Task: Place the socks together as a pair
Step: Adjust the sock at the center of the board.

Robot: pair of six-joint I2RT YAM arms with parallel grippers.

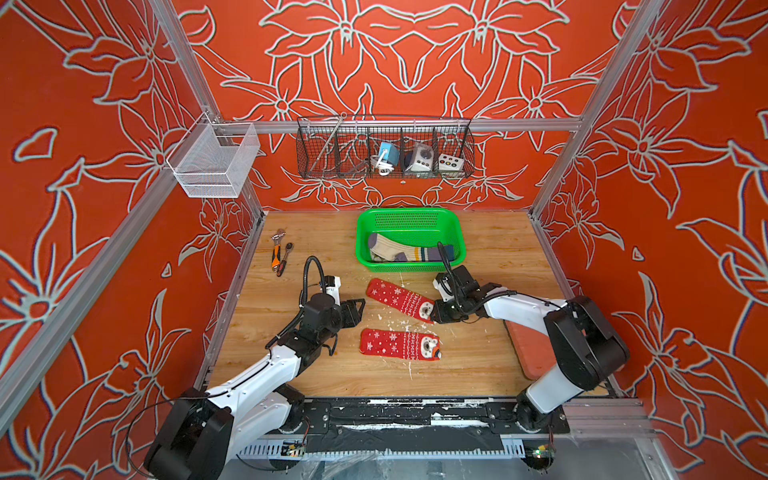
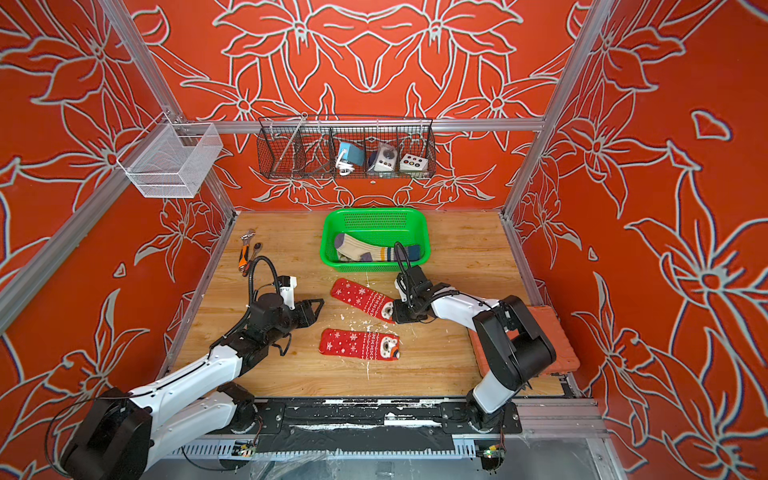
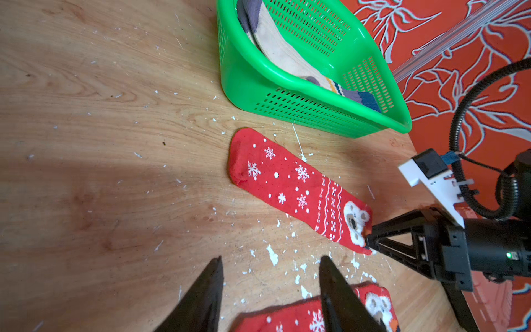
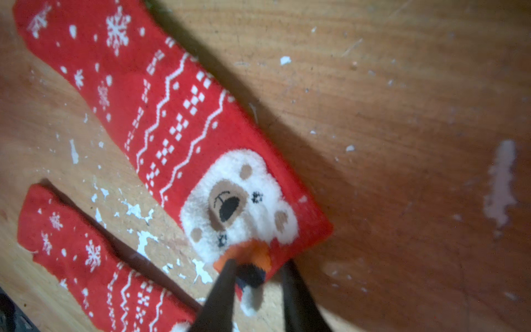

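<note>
Right gripper [image 4: 258, 263] jaws seem clamped on the far snowflake sock [image 1: 395, 297] at its cuff; left gripper [image 3: 271, 258] jaws stand apart beside the near snowflake sock [image 1: 395, 344].

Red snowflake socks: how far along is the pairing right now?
Done: the far red sock and near red sock lie flat on the table, matched but apart. In hand: the right pincer is pinched on the far sock's bear-face end; the left pincer is open and empty. Left: bring them together; other socks lie in the green basket.
</note>
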